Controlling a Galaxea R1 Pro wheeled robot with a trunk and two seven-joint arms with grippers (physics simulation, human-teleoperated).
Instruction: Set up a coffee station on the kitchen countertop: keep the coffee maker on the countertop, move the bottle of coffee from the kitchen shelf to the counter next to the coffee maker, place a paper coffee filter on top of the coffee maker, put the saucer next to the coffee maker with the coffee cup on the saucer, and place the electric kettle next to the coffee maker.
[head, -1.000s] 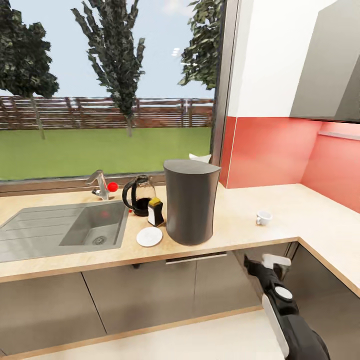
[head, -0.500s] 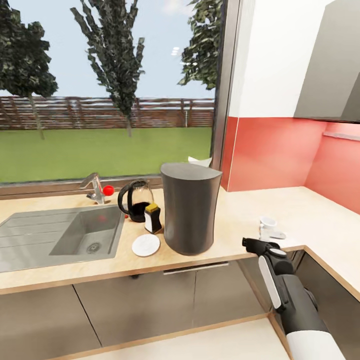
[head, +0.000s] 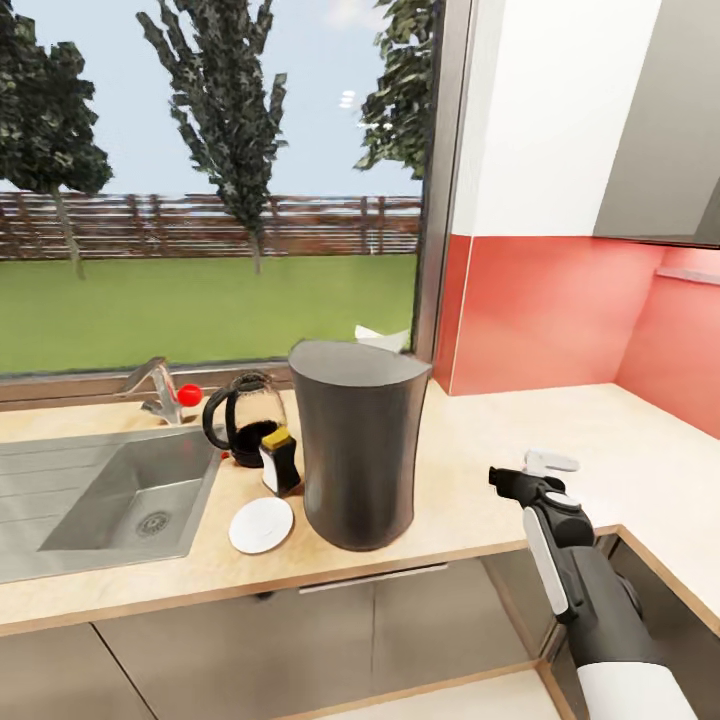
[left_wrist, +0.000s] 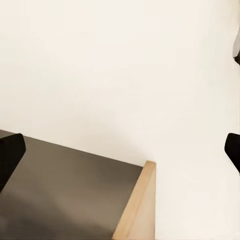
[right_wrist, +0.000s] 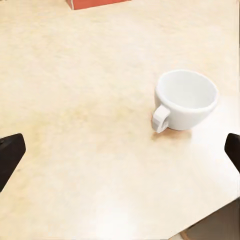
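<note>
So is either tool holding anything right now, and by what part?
Nothing is held. The right tool is open, its fingers wide apart, and the coffee cup stands free on the kitchen countertop ahead of it. The left tool is open too, with nothing between its fingers.

Big window (head: 210, 180) onto lawn, red backsplash (head: 540, 310), grey cabinet fronts (head: 300, 640)

R arm reaching fwd, right gripper (head: 535, 470) fingers spread wide, left gripper (left_wrist: 120, 150) also spread

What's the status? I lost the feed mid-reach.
Right gripper open above the light wood-look countertop, nothing held. Tiny white handled cup upright ahead of it, untouched. Left gripper open. Nothing between fingers and cup.
</note>
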